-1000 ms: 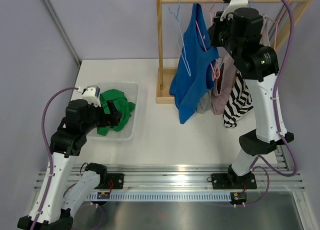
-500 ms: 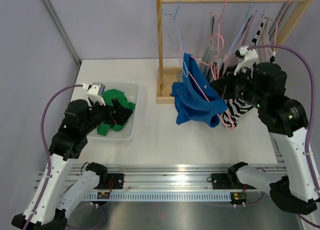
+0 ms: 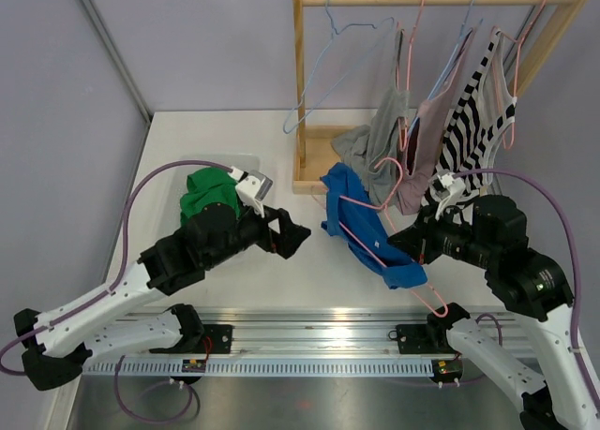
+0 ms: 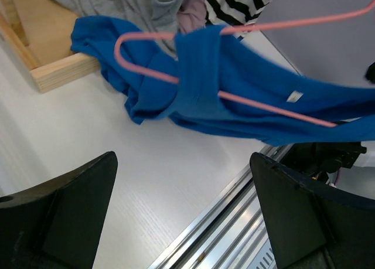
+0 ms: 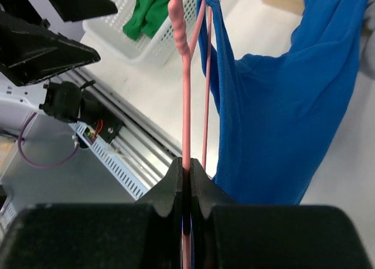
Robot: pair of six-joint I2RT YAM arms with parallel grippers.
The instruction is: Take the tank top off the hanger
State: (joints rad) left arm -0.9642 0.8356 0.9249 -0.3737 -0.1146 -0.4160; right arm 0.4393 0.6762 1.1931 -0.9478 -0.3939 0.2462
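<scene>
1 blue tank top [image 3: 352, 219] is draped on 1 pink hanger [image 5: 186, 105]. 1 wooden rack [image 3: 300, 93] carries 3 others: 1 grey top [image 3: 370, 144], 1 mauve top [image 3: 422, 158] and 1 striped top [image 3: 469, 121]. 1 green garment [image 3: 208, 191] lies in 1 white basket [image 5: 120, 33].

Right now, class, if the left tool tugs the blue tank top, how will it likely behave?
Probably floppy: the blue tank top droops in folds from the pink hanger. Likely light, since that thin hanger carries it. It may snag where fabric wraps the wire.
</scene>
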